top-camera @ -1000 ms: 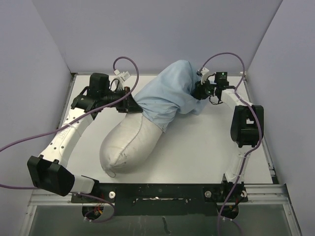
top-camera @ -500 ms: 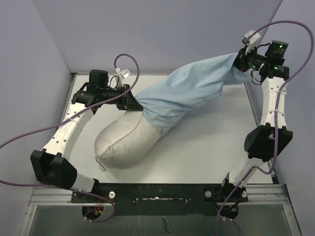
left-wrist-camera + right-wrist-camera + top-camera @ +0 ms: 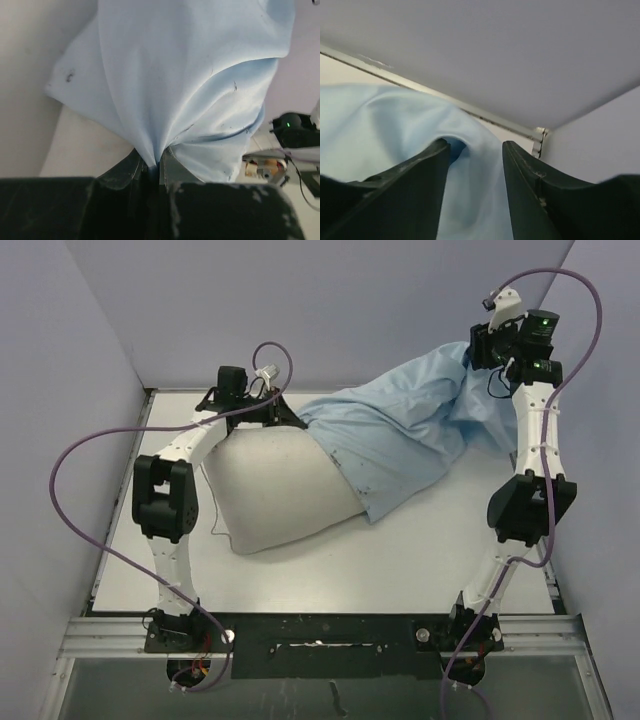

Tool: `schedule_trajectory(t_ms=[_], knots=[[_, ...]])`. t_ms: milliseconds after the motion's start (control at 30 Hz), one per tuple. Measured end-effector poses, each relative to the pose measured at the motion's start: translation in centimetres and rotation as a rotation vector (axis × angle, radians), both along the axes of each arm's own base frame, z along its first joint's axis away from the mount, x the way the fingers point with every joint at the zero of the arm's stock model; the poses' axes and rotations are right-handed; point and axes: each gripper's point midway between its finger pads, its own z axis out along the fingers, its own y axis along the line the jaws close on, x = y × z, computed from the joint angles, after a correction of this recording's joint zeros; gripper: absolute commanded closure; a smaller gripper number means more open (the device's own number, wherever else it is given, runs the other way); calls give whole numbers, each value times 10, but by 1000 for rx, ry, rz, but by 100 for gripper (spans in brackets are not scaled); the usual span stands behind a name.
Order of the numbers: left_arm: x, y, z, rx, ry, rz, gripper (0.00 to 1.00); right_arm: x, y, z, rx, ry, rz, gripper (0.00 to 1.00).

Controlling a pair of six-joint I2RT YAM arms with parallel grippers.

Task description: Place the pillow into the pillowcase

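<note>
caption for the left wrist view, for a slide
Left fingers shut on a pinched fold of the light blue pillowcase, the cloth fanning out above them.

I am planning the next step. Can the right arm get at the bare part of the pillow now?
Probably not: the right pincer is raised at the far right, pillowcase cloth between its open jaws, and the pillow lies across the table beside the left arm.

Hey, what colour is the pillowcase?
Plain light blue. The pillowcase shows best in the top external view.
</note>
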Motion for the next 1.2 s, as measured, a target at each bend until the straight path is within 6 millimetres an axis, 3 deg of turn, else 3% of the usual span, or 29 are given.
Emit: schedule_trajectory(t_ms=[100,133,200,267,400,467,533,633,700,833,933,1000,1067,1200], knots=[[32,4,-18,78,33,99,90,13,-18,-47,15,106,-67,28],[38,7,-19,105,30,129,83,11,-20,-60,22,133,-69,19],[47,13,-17,159,17,182,74,1,-17,-67,32,153,-36,1],[56,17,-13,203,-19,222,68,-16,-6,-62,42,150,47,2],[70,25,-4,262,-107,270,58,-59,51,-13,133,53,338,2],[74,28,-4,290,-138,282,52,-95,95,5,250,19,549,0],[77,35,-9,339,-165,299,40,-128,138,2,336,49,716,0],[77,53,-15,452,-224,338,15,-158,204,-32,347,170,886,2],[67,74,-10,541,-282,380,4,-174,247,-64,299,267,952,2],[16,122,33,615,-408,489,2,-200,303,-119,143,406,990,2],[-30,163,75,572,-489,626,4,-204,317,-141,30,445,951,2],[-50,187,82,528,-491,726,6,-190,316,-152,-31,452,888,2],[-68,200,60,491,-424,788,7,-172,312,-162,-79,452,813,2],[-103,194,-32,432,-134,808,6,-132,302,-185,-140,461,630,2]])
